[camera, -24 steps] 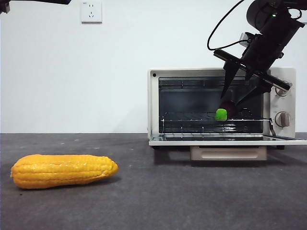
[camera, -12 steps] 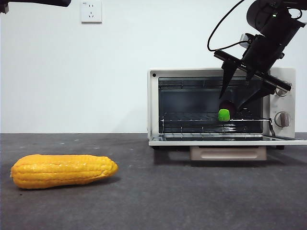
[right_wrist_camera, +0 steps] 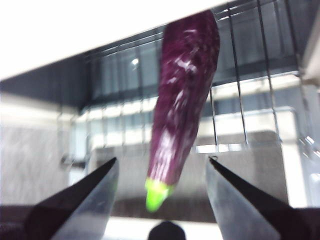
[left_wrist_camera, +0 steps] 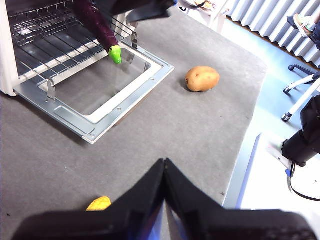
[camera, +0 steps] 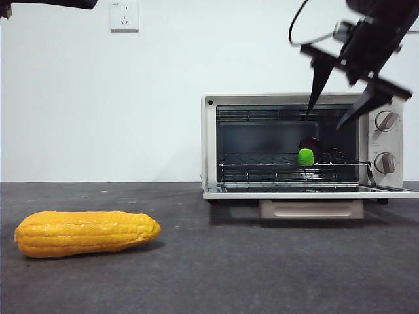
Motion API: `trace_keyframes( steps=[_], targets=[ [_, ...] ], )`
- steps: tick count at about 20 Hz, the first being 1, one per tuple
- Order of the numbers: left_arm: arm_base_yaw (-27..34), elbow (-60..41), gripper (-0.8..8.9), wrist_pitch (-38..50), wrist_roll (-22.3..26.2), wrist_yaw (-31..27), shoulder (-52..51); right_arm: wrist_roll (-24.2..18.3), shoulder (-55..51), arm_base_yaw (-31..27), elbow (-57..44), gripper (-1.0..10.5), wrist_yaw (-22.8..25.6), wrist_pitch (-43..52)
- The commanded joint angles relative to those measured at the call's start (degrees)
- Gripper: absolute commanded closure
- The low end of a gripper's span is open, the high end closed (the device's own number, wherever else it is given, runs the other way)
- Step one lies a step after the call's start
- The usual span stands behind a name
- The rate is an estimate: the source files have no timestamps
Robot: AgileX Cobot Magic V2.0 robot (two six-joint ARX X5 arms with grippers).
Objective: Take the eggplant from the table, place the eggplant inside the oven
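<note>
The dark purple eggplant (right_wrist_camera: 182, 105) lies on the wire rack inside the open cream oven (camera: 208, 144), its green stem cap (camera: 304, 156) pointing outward toward the door. In the left wrist view the eggplant (left_wrist_camera: 97, 25) shows on the same rack. My right gripper (camera: 337, 118) hangs open above the oven's front, raised clear of the eggplant, with nothing between its jaws (right_wrist_camera: 162, 172). My left gripper (left_wrist_camera: 164, 165) is shut and empty, high over the grey table (camera: 196, 261) away from the oven.
A yellow-orange corn cob (camera: 86, 232) lies on the table at front left. A brown potato (left_wrist_camera: 202, 78) rests on the table beyond the lowered oven door (camera: 308, 191). A wall socket (camera: 124, 16) is on the back wall.
My right gripper has let go of the eggplant and risen up out of the oven opening, jaws spread. The eggplant stays on the rack. The corn has not moved.
</note>
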Motion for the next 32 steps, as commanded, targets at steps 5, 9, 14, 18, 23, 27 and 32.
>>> trace_keyframes(
  steps=[5,9,14,18,23,27,32],
  targets=[
    [-0.17,-0.37,8.19,0.42,0.26,0.02,-0.11,-9.84,-13.44,0.02,0.17,6.6,-1.70,-9.42],
    [-0.17,-0.37,8.19,0.94,0.26,-0.15,0.02,-15.04,-23.67,0.04,0.17,6.6,-3.61,-17.07],
    [-0.17,-0.37,8.19,2.14,0.15,-1.22,0.46,-16.13,-33.83,0.07,0.17,6.6,-3.63,-21.64],
    [-0.17,-0.37,8.19,2.10,0.15,-1.27,0.90,-16.39,-39.87,0.07,0.17,6.6,-3.63,-24.37],
    [-0.17,-0.37,8.19,2.16,0.15,-1.27,0.92,-17.38,-45.64,0.07,0.17,7.0,-3.54,-29.46],
    [-0.17,-0.35,8.19,2.56,0.00,-1.46,0.92,-19.96,-48.61,0.07,0.17,9.5,-3.43,-32.33],
    [-0.17,-0.35,8.19,4.59,-0.26,-1.49,1.03,-21.11,-50.21,0.07,0.17,9.6,-3.48,-36.06]
  ],
)
